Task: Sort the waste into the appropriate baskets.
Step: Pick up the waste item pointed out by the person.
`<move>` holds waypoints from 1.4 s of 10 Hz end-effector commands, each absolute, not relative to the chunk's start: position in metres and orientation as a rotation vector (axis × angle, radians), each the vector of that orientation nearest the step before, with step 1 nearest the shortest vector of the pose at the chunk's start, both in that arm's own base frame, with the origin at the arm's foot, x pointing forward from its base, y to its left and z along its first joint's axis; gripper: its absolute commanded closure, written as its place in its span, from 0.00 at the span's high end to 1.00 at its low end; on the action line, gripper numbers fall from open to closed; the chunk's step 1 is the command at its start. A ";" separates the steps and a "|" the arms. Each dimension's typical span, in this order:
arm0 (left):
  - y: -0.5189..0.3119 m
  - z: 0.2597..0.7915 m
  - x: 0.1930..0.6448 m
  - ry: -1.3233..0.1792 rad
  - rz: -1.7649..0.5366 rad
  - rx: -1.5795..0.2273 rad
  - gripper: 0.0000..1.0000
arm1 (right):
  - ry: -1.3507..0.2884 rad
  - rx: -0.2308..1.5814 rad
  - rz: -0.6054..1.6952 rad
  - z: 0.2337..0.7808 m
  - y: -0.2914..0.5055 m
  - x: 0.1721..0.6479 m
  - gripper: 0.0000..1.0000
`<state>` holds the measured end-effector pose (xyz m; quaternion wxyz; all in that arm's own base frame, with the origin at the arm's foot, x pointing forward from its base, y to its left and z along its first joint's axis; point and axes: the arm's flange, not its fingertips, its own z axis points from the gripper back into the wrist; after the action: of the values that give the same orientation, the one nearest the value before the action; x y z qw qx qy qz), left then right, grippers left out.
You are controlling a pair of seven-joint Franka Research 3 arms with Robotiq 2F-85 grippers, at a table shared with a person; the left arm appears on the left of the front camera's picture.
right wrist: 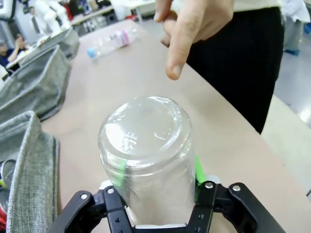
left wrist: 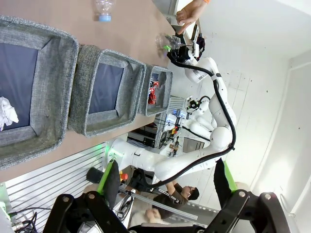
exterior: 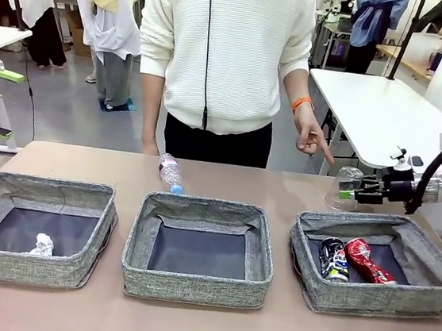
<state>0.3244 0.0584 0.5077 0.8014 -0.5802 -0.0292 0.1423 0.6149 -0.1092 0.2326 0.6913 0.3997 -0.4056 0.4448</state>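
Note:
A clear plastic cup (exterior: pixel 347 187) stands upside down on the table behind the right basket (exterior: pixel 381 300), and my right gripper (exterior: pixel 361 194) is shut on its sides. In the right wrist view the green pads (right wrist: pixel 198 167) press the cup (right wrist: pixel 146 145). A crushed red can (exterior: pixel 368 260) and a dark printed can (exterior: pixel 336 259) lie in the right basket. The crumpled paper ball (exterior: pixel 42 245) sits in the left basket (exterior: pixel 26 267). The middle basket (exterior: pixel 191 286) holds nothing. Behind it lies the bottle (exterior: pixel 171 172). My left gripper (left wrist: pixel 165 196) hangs open, away from the table.
A person in a white top stands at the far edge. Their hand (exterior: pixel 312 136) points a finger down just above the cup. A white table (exterior: pixel 371 111) stands behind at the right.

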 end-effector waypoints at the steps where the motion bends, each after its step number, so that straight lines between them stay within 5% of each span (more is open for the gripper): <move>1: 0.057 0.510 0.323 -0.066 0.312 -1.254 1.00 | -0.901 0.850 0.972 0.241 -0.106 0.610 0.20; 2: 0.057 0.510 0.323 -0.066 0.312 -1.254 1.00 | -0.907 0.836 0.962 0.244 -0.108 0.610 0.35; 3: 0.057 0.510 0.323 -0.066 0.312 -1.254 1.00 | -0.911 0.830 0.957 0.246 -0.110 0.611 0.00; 4: 0.057 0.510 0.323 -0.066 0.312 -1.254 1.00 | -0.915 0.829 0.954 0.247 -0.111 0.611 0.15; 5: 0.057 0.510 0.323 -0.066 0.312 -1.254 1.00 | -0.914 0.820 0.946 0.247 -0.112 0.612 0.00; 9: 0.057 0.510 0.323 -0.066 0.312 -1.254 1.00 | -0.904 0.763 0.840 0.273 -0.118 0.615 0.00; 14: 0.057 0.510 0.323 -0.066 0.312 -1.254 1.00 | -0.580 0.514 0.554 0.492 -0.062 0.538 0.00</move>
<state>0.3243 0.0583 0.5080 0.8015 -0.5801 -0.0294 0.1421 0.5661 -0.0985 0.4576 0.8514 0.2569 -0.3463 0.2984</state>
